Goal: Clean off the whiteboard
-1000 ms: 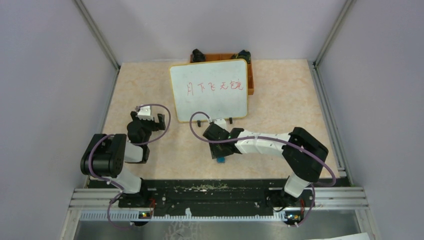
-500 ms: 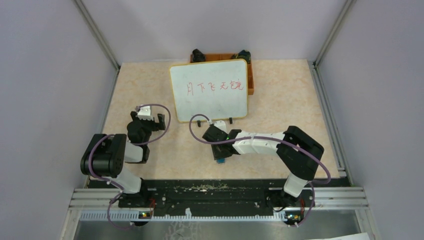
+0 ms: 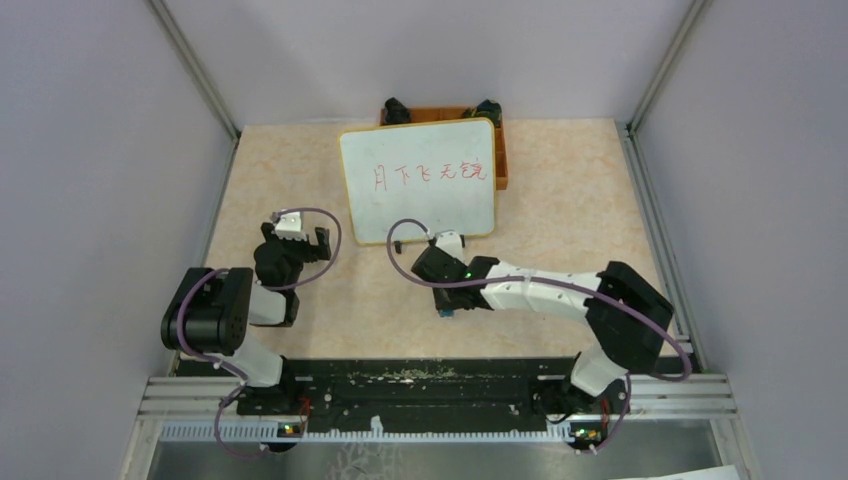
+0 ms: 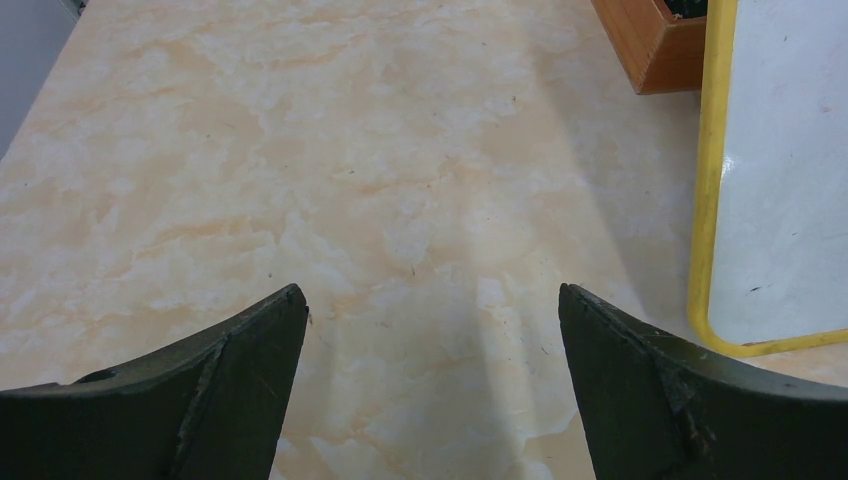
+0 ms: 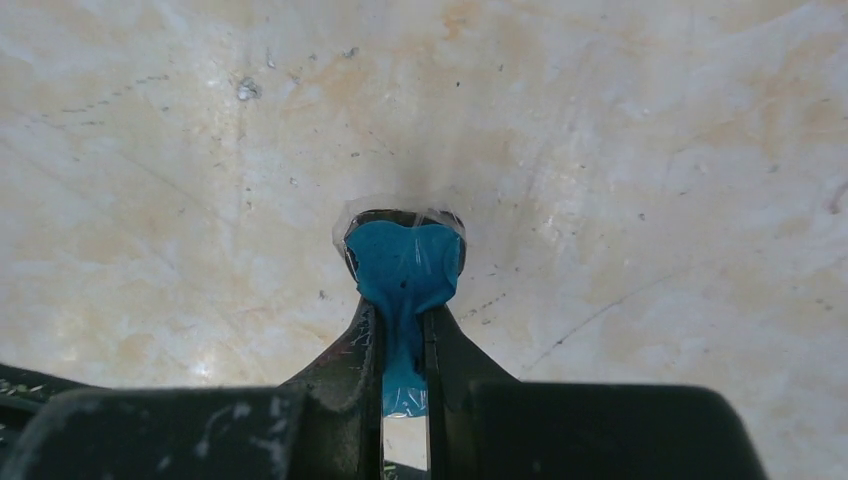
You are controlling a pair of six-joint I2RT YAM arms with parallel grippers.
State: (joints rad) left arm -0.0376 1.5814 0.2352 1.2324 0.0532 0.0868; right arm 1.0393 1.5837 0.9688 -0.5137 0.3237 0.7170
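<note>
Orange tray (image 3: 503,163) mostly hidden behind whiteboard (image 3: 417,200) — red writing (image 3: 428,173) small but readable.

Bright, even, diffuse light from overhead. Top view sharp edge to edge; short soft shadows under both arms on the table (image 3: 560,180). Left wrist: pale band of reflected light down the table toward the lens, dimmer strips either side; grey sheen on the whiteboard (image 4: 780,180); left pincer (image 4: 430,300) dark, faintly soft. Right wrist: glossy patches on the table, glints on the film around the blue piece (image 5: 403,265), small shadow just beyond it; base of the right pincer (image 5: 403,325) blurred, perhaps too near for focus.
</note>
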